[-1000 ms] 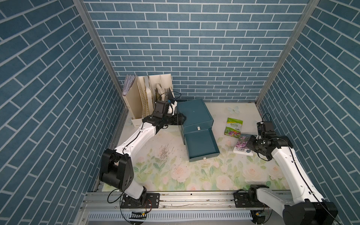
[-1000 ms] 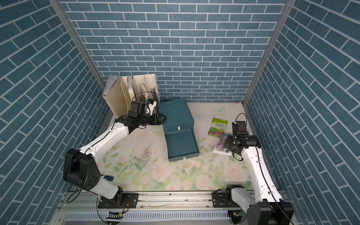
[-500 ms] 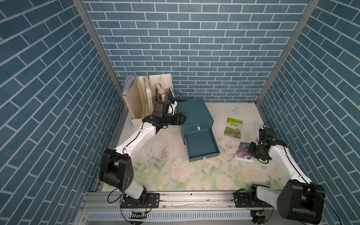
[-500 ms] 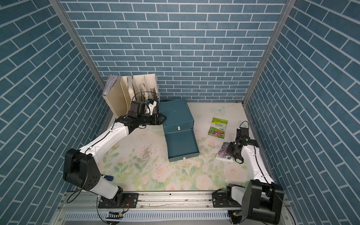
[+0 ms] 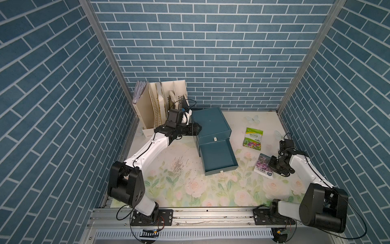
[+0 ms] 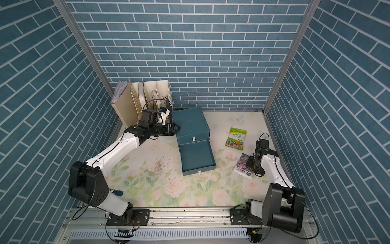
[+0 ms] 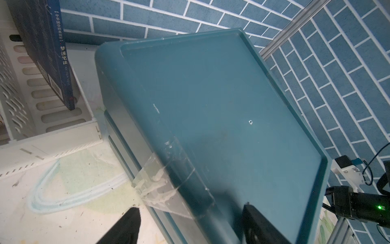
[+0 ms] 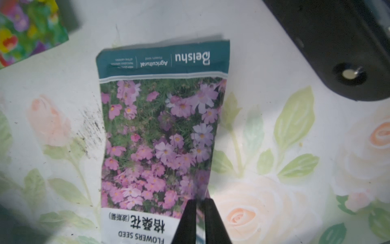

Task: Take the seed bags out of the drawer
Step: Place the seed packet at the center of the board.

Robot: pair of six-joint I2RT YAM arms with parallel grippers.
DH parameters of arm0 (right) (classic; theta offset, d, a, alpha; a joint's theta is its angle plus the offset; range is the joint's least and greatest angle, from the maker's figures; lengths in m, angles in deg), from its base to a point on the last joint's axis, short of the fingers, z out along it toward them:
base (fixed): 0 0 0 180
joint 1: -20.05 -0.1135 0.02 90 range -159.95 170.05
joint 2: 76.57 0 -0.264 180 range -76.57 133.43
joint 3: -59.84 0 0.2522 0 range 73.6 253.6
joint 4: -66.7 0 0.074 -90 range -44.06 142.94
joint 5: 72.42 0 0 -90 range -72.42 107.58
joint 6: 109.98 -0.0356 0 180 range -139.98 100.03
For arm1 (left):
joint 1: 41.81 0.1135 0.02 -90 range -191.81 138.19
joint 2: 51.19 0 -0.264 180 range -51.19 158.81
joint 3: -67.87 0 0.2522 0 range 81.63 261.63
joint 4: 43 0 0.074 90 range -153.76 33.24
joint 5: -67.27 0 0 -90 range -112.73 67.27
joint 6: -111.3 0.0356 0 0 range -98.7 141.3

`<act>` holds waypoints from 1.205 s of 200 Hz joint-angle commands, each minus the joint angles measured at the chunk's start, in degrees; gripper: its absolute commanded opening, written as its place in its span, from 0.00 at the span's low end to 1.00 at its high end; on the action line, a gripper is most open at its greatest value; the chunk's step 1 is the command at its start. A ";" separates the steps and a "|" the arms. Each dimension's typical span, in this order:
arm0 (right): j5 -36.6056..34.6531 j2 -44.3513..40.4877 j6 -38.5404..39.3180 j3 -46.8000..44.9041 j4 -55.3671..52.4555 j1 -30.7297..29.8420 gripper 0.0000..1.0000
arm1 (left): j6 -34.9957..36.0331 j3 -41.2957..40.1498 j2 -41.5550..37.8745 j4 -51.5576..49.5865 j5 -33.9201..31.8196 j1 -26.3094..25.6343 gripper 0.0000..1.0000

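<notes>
The drawer (image 5: 217, 158), lowest in the teal cabinet (image 5: 211, 122), is pulled out and its inside shows bare teal in both top views. Two seed bags lie on the flowered table to its right: a green-white one (image 5: 252, 138) and a pink-purple one (image 5: 262, 165) nearer the front. My right gripper (image 8: 199, 202) sits low at the pink-purple bag's (image 8: 160, 131) edge, its jaws parted by a narrow slit around that edge. My left gripper (image 7: 191, 207) stands open astride the cabinet's (image 7: 211, 95) upper left edge, one finger over the top.
A cream file rack (image 5: 160, 101) with dark books (image 7: 42, 42) stands behind the left arm at the back left. Blue brick walls close three sides. The green-white bag's corner (image 8: 27, 27) lies just beyond the pink-purple one. A rail runs along the front edge.
My right arm has dropped and drawn the pink-purple bag a little toward the front, down onto the table. Its jaws have just parted slightly. The left arm has not moved.
</notes>
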 commanded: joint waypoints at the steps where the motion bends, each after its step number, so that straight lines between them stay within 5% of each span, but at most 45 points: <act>1: -0.77 -1.04 0.92 -0.10 -0.07 0.32 0.20 | 2.77 -1.98 2.26 -10.87 -2.73 0.26 0.80; 71: 5.82 -8.72 2.36 1.58 -1.89 -3.96 0.35 | 2.86 -1.84 2.33 -11.10 -2.76 0.40 0.80; 163: 10.74 -18.43 -4.96 8.58 -5.86 -25.02 0.43 | 2.86 -1.84 2.25 -11.14 -2.57 0.43 0.80; 241: 6.69 -16.33 -13.82 12.92 -4.66 -48.44 0.59 | 2.95 -2.19 2.25 -11.05 -2.68 0.49 0.80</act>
